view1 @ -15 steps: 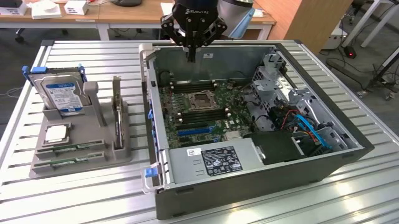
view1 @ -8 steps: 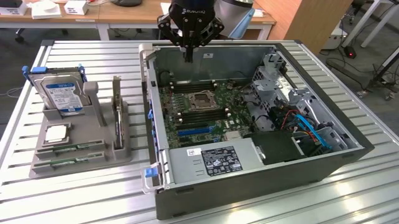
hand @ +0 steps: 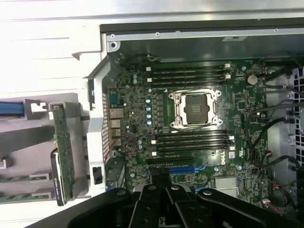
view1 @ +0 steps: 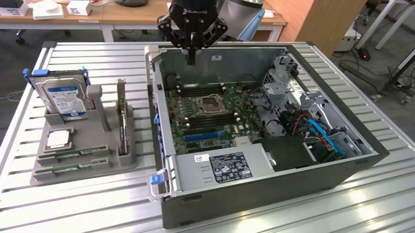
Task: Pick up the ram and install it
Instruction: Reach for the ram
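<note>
Two green ram sticks [view1: 70,155] [view1: 65,168] lie on edge in the front slots of a grey holder [view1: 77,177] at the exterior view's left; the wrist view catches their ends [hand: 16,178] [hand: 19,195]. My gripper [view1: 190,61] hangs shut and holds nothing, above the motherboard in the open computer case [view1: 259,194], well away from the ram. In the wrist view its black fingers [hand: 160,183] meet over the motherboard [hand: 137,118]. Empty black memory slots [hand: 190,73] [hand: 192,140] run on both sides of the processor socket [hand: 195,109].
The holder also carries a hard drive [view1: 63,99], a square silver chip [view1: 58,140] and an upright card [view1: 121,116]. Inside the case sit a power supply [view1: 224,165], a drive cage [view1: 285,82] and cables [view1: 324,136]. Everything stands on a slatted metal table [view1: 84,213].
</note>
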You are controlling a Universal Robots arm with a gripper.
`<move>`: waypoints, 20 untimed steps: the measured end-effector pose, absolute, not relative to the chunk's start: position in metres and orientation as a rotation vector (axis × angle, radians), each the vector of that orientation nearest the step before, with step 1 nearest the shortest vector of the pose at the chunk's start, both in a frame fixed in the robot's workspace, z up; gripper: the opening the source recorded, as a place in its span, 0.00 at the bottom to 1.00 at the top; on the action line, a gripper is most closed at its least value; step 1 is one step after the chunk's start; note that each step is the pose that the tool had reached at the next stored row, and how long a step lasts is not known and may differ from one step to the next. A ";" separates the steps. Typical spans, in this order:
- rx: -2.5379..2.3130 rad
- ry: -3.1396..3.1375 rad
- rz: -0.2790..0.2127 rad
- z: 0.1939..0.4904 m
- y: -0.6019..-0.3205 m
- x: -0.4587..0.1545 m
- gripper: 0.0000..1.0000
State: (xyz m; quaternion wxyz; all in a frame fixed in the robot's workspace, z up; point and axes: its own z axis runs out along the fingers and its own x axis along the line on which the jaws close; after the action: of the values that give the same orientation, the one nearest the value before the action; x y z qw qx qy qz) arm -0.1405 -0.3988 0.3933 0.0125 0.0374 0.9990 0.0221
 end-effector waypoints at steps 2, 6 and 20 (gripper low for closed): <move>0.117 3.114 0.069 0.393 -0.399 -0.143 0.09; 0.117 3.114 0.069 0.393 -0.399 -0.148 0.09; 0.117 3.113 0.069 0.393 -0.399 -0.167 0.09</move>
State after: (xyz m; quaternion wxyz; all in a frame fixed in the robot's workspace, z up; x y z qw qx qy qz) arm -0.1674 -0.3988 0.3933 0.0126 0.0374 0.9990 0.0221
